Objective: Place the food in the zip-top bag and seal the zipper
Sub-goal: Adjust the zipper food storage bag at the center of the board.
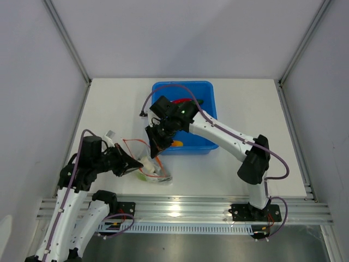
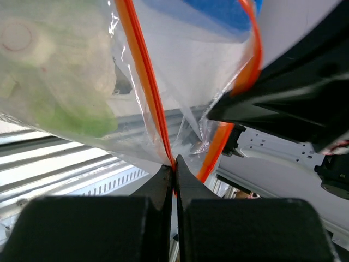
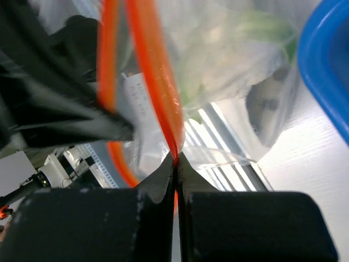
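We see the table [image 1: 245, 103] carrying a blue bin [image 1: 210, 93]. The bag [image 1: 154, 170] sits just off the bin's near left corner (pale green food [image 2: 65, 82] inside). The left gripper [image 2: 174, 164] and right gripper [image 3: 175, 158] each pinch the orange zipper [image 2: 143, 76] tight.

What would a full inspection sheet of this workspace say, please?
Surface: white table, bears bin and bag.
Job's things: clear crinkly zip-top plastic bag, mouth open, holds white-green cauliflower toy; orange-red zipper strip unsealed; red chili toy and orange piece lie in blue rectangular plastic bin.
Clutter: small white item beside left arm, kind unclear.
Grippers: left end effector shut on zipper strip; right end effector likewise.
Cables: purple cables along both arms.
Surroundings: grey walls, aluminium rail at near edge.
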Robot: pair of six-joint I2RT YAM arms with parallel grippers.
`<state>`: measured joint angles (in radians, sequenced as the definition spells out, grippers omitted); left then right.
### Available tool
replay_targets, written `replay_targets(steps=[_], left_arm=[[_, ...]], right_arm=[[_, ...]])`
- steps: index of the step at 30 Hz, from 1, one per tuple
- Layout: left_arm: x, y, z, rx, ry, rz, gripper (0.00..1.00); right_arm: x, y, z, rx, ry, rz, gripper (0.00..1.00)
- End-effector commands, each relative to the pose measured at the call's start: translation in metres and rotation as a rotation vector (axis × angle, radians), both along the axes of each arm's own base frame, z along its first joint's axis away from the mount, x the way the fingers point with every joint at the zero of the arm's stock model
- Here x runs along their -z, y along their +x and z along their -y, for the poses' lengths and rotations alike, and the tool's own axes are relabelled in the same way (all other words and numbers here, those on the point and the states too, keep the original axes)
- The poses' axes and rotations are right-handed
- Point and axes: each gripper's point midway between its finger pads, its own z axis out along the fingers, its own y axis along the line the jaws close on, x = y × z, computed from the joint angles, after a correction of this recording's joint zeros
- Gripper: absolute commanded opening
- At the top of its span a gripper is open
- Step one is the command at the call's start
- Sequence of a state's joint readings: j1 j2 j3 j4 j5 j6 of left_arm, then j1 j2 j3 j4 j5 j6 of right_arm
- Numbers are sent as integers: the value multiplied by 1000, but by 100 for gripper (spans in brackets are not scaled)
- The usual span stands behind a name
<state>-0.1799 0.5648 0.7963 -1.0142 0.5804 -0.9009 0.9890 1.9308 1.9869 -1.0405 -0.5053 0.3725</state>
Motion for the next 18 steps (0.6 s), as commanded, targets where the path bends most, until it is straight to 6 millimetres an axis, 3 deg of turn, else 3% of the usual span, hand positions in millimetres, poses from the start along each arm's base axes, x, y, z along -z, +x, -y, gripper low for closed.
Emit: replay_targets(steps=[1,3,5,8,11,14,16,18], left_arm=[[-27,9,-2,-18,-5,106,1],[-25,9,-3,-4,19,92,1],[-18,7,-2,8,22,55,1],[-12,7,-1,1,7,46,1],[-10,6,0,0,-5,48,1],[-8,6,0,10,4,44,1],[-6,6,-1,11,14,38,1],[-6,6,-2,15,30,44,1]], right_arm=[[-2,0,1,-35,3,32,0],[-11,3,1,-29,22,58,4],[-19,5,0,-35,37,77,24],[-25,7,3,-40,30,97,40],[-45,16,5,-26,42,162,55],[-75,32,7,21,91,234,78],[-96,48,10,84,131,306,99],[-110,76,12,189,190,321,99]])
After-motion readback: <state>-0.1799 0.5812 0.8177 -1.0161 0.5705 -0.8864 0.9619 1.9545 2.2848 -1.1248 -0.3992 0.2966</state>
